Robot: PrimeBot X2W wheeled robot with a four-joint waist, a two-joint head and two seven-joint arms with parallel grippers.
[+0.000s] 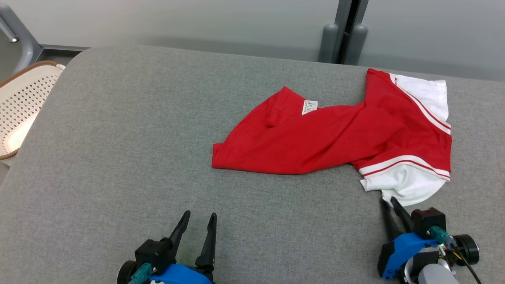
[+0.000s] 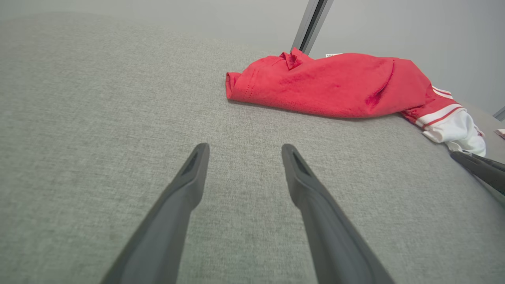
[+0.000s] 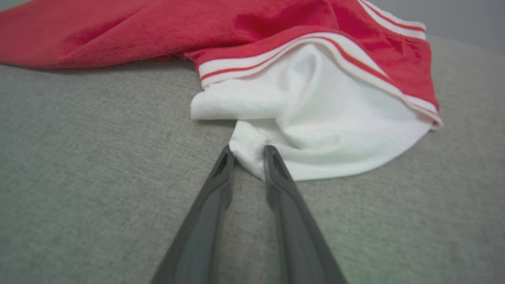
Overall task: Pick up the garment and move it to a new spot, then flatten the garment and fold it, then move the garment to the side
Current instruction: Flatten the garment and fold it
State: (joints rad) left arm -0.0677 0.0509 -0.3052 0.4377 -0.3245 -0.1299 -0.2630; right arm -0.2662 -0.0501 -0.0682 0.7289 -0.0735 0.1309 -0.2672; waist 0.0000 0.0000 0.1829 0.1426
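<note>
A red garment (image 1: pixel 327 138) with white striped ends lies crumpled on the grey padded surface (image 1: pixel 118 157), right of centre. It also shows in the left wrist view as the garment (image 2: pixel 335 83) and close up as the garment (image 3: pixel 315 118). My right gripper (image 1: pixel 388 200) is at its near white corner. In the right wrist view, the right gripper (image 3: pixel 248 150) has its jaws narrowed, still apart, with a tip of white cloth between them. My left gripper (image 1: pixel 199 214) rests open over bare surface, well short of the garment, and the left gripper (image 2: pixel 245 147) has nothing between its fingers.
A cream perforated basket (image 1: pixel 23 102) stands off the surface's left edge. A grey post (image 1: pixel 343 39) rises behind the far edge, before a pale wall. The garment's far end lies near the surface's back right edge.
</note>
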